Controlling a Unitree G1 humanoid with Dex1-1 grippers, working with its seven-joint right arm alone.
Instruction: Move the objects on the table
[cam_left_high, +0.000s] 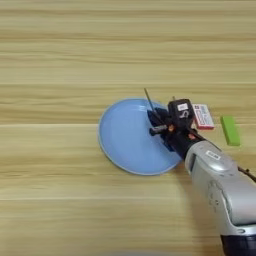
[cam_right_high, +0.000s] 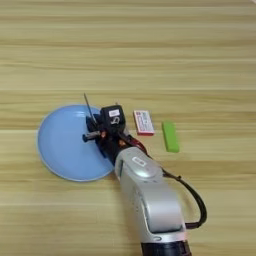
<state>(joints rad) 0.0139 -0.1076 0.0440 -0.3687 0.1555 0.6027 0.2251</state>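
Gripper (cam_left_high: 159, 125) over right rim of blue plate (cam_left_high: 122, 142); thin dark rod pokes up-left from it, grip state unreadable. White box (cam_left_high: 202, 116) just right, on desk (cam_left_high: 75, 60).

**Object count, table top**

- 1 blue plate (cam_left_high: 127, 137), round, sitting roughly mid-table, a bit toward the right edge.
- 1 white box (cam_right_high: 144, 122) with red print, flat, just right of the plate.
- 1 green block (cam_right_high: 170, 136), small and oblong, right of the box, nearest the table's right edge.
- 1 pair of scissors (cam_left_high: 150, 102): only a small grey blade tip and a bit of red handle show around the gripper; the rest is hidden.
- 1 table (cam_left_high: 60, 60), light wood.

Total: 4 loose items, 1 of each.
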